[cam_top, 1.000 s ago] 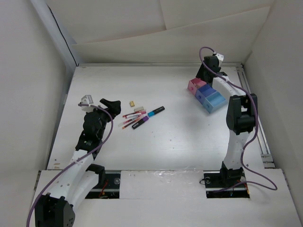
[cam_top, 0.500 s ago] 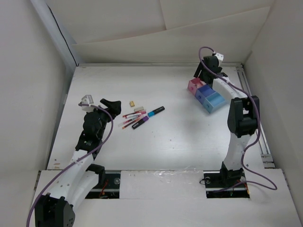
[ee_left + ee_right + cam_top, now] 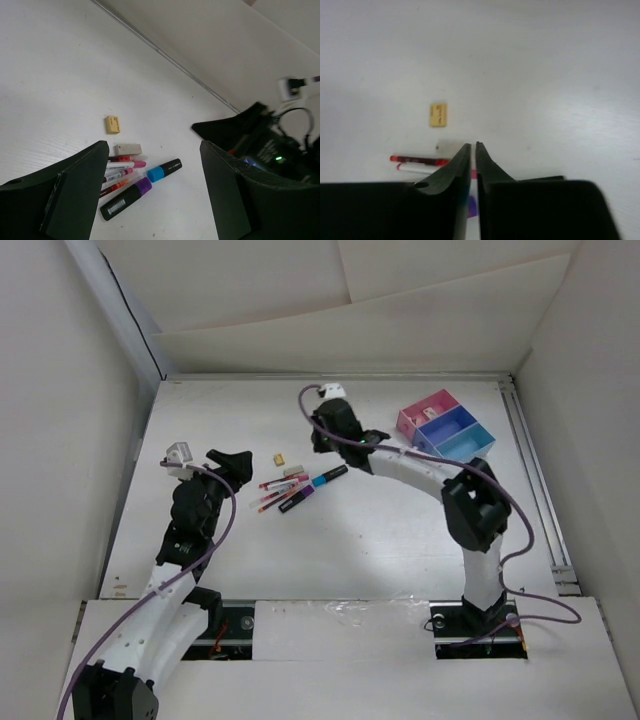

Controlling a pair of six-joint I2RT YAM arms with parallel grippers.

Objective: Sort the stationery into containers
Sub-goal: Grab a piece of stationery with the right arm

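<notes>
The right arm has been swung away from the far right corner and now reaches left across the table, so that the right gripper is carried over the far end of the stationery pile. The three joined trays, pink, dark blue and light blue, are left uncovered near the far right edge. The left arm is found much where it was.

The right gripper's fingers are drawn almost together, with only a thin slit between them, and nothing is held. The left gripper is spread wide and is likewise empty.

The pile lies on the bare table between the two grippers. The pens and the purple-ended marker are laid roughly parallel, their long axes running from near-left to far-right in the top view, with a blue-capped marker at the far-right end. In the right wrist view a pale eraser is seen just ahead of the fingertips and a yellow block a little beyond. The right gripper is judged the nearer to these and would have to be opened first.
</notes>
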